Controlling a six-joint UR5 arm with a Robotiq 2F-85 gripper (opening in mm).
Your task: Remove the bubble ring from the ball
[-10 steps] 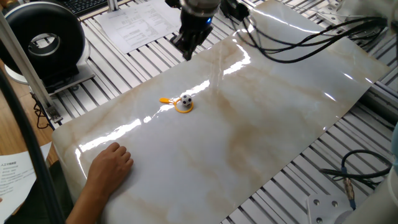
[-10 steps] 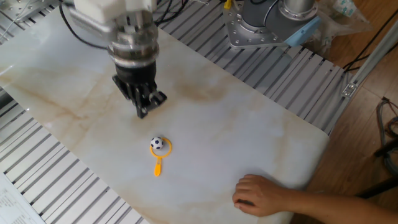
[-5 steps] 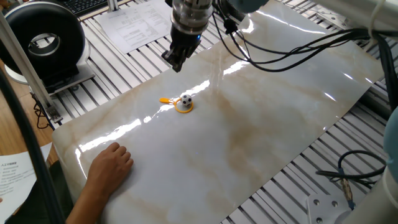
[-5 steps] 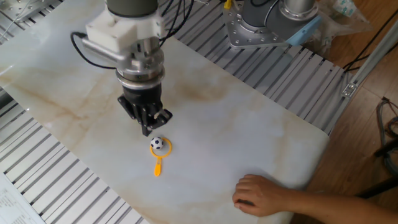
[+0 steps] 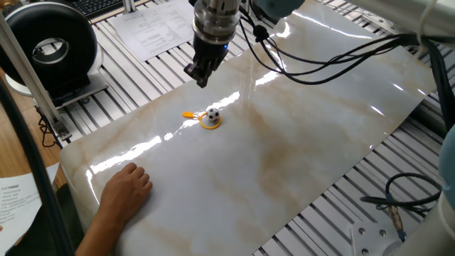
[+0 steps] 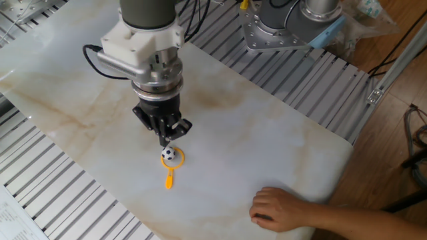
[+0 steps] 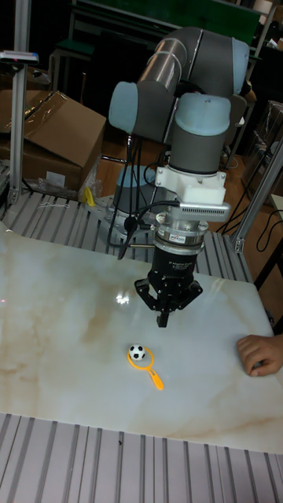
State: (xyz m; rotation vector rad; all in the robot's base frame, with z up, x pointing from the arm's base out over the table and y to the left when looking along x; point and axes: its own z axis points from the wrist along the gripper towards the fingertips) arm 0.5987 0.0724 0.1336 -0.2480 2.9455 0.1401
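Note:
The small black-and-white ball (image 5: 212,114) sits on the marble table (image 5: 298,142), inside the yellow-orange hoop of the bubble ring (image 5: 209,124). The ring lies flat around the ball (image 6: 170,154), with the handle of the bubble ring (image 6: 169,179) pointing away from the arm. My gripper (image 6: 167,141) hangs well above the table, beside and above the ball, its fingers pressed together and holding nothing. In the tall fixed view the gripper (image 7: 163,321) points straight down, up and to the right of the ball (image 7: 137,352) and the bubble ring (image 7: 156,379).
A person's hand (image 5: 128,186) rests loosely curled on the table near its edge, also seen as the hand (image 7: 259,354). A black round device (image 5: 50,46) and papers (image 5: 153,28) lie beyond the slab. The arm's base (image 6: 287,27) stands behind.
The gripper has moved across the table toward the ball and come lower, ending still well above it. The ball, the ring and the hand have stayed where they were.

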